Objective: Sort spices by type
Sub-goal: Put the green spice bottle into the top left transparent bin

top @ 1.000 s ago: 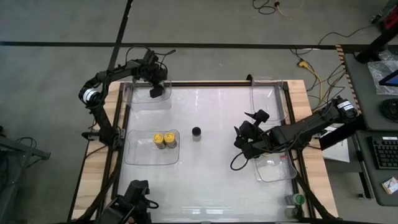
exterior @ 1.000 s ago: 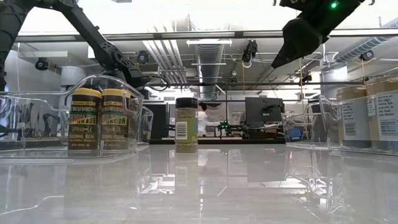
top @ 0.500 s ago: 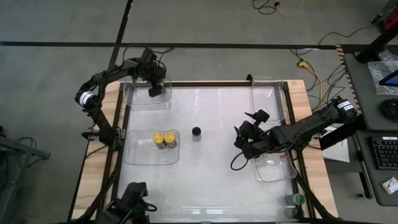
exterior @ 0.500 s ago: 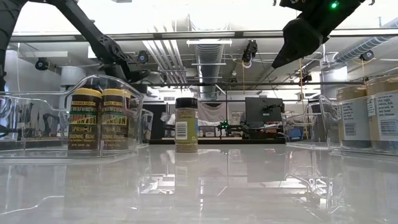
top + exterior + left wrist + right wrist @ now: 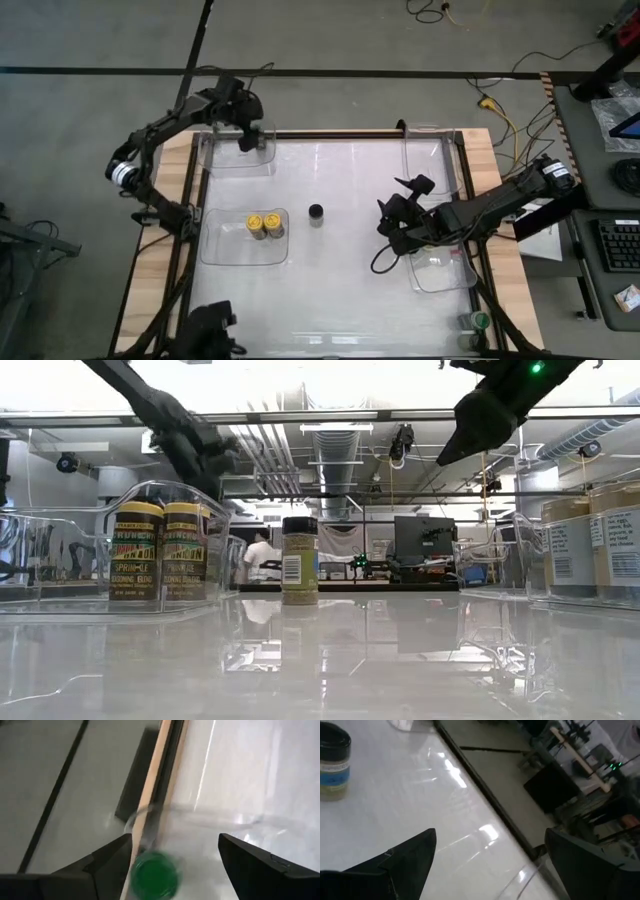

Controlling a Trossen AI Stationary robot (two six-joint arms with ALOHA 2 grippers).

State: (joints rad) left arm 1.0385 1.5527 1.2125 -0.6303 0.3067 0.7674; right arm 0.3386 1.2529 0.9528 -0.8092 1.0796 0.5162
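Observation:
My left gripper (image 5: 245, 137) hangs open above the clear tray (image 5: 262, 162) at the table's far left corner. In the left wrist view a green-lidded spice jar (image 5: 154, 875) stands below, between the open fingers and apart from them. Two yellow-lidded jars (image 5: 262, 222) stand upright in the near left tray (image 5: 215, 250). A black-lidded jar (image 5: 316, 212) stands alone on its base at the table's middle, also in the low view (image 5: 299, 560) and right wrist view (image 5: 334, 765). My right gripper (image 5: 388, 226) waits open in the air right of it.
Clear trays stand at the far right (image 5: 432, 160) and near right (image 5: 440, 275), the right arm lying over the latter. More jars (image 5: 476, 325) stand at the table's near right corner, and others in the near right tray, large at the low view's right edge (image 5: 600, 550). The shiny middle of the table holds only the black-lidded jar.
My left gripper has risen from the far left tray and drawn slightly toward the table's far left corner, its fingers still apart. The jars on the table have not moved.

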